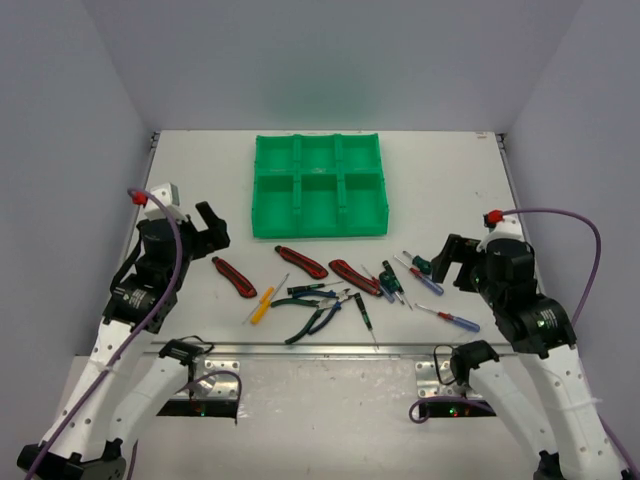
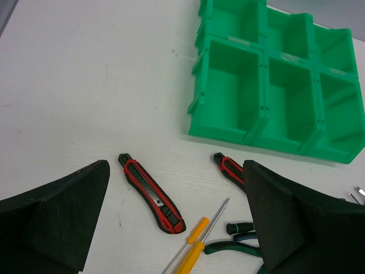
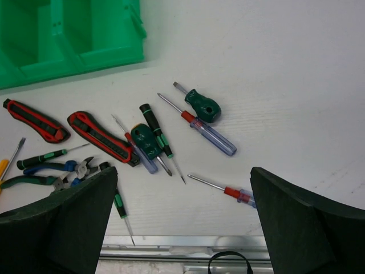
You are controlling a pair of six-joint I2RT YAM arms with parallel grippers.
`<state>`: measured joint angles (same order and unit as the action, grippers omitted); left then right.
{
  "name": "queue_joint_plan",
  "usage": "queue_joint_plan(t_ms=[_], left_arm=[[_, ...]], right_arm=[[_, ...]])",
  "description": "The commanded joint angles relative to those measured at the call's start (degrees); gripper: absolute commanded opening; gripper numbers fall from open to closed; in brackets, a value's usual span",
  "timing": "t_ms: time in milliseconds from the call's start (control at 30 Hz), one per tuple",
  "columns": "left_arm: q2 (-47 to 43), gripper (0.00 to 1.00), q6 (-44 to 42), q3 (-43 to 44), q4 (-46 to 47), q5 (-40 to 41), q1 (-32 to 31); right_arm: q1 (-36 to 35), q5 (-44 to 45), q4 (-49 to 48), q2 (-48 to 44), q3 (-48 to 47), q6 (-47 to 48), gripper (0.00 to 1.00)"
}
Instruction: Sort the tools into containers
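Top external: tools (image 1: 301,262) scattered before green tray (image 1: 318,228).

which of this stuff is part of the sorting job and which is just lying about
Part of the job:
green tray
three red-and-black utility knives
yellow-handled screwdriver
pliers
small screwdrivers

Just there:
metal rail along the near table edge
purple cables on the arms

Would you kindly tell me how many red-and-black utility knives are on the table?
3, all lying in front of the green tray: the left knife, farthest left; the middle knife, nearest the tray; the right knife, beside the small screwdrivers. None seems hidden.
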<state>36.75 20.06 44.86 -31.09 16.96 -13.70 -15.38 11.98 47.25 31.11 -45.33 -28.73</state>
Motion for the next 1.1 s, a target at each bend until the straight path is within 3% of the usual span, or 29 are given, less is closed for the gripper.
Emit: queue_joint_plan(t_ms=[0,200,367,467,500,567,733,800,933,1067], left_arm=[[-0.64,1.00,0.51,-0.23,2.25,0.62,-0.91],[-1.24,1.00,0.51,-0.47,2.36,-0.36,-1.60],[-1.59,1.00,0.51,-0.21,2.18,-0.01,-1.68],[-3.09,1.00,0.68,-0.65,2.35,0.27,-1.86],[-3.26,1.00,0.69,-0.65,2.35,0.18,-1.96],[-3.23,1.00,0.77,-0.72,2.41,0.07,-2.67],[-3.16,1.00,1.00,-0.49,1.86,0.92,-4.07],[-3.59,1.00,1.12,-0.65,2.00,1.15,-4.47],[-3.80,1.00,1.12,-0.74,2.08,0.98,-5.10],[-2.88,1.00,1.11,-0.74,2.17,0.41,-5.22]], right_arm=[[-0.26,-0.50,-2.05,1.15,-2.47,1.54,0.99],[-0.26,-11.67,-8.06,4.76,-2.23,3.44,0.99],[-0.26,-13.78,-16.40,12.66,-0.64,2.98,0.99],[-0.26,-6.24,-11.25,29.81,-7.51,9.22,0.99],[-0.26,-3.51,-11.13,30.09,-9.34,10.13,0.99],[-0.28,-0.03,-5.89,43.36,-15.97,12.92,0.99],[-0.28,0.29,-5.23,60.66,-21.57,16.69,0.98],[-0.14,2.19,-5.18,65.39,-22.62,17.99,0.90],[0.17,1.30,-6.36,71.19,-22.79,18.88,0.60],[0.59,0.50,-9.22,70.83,-20.64,19.18,0.55]])
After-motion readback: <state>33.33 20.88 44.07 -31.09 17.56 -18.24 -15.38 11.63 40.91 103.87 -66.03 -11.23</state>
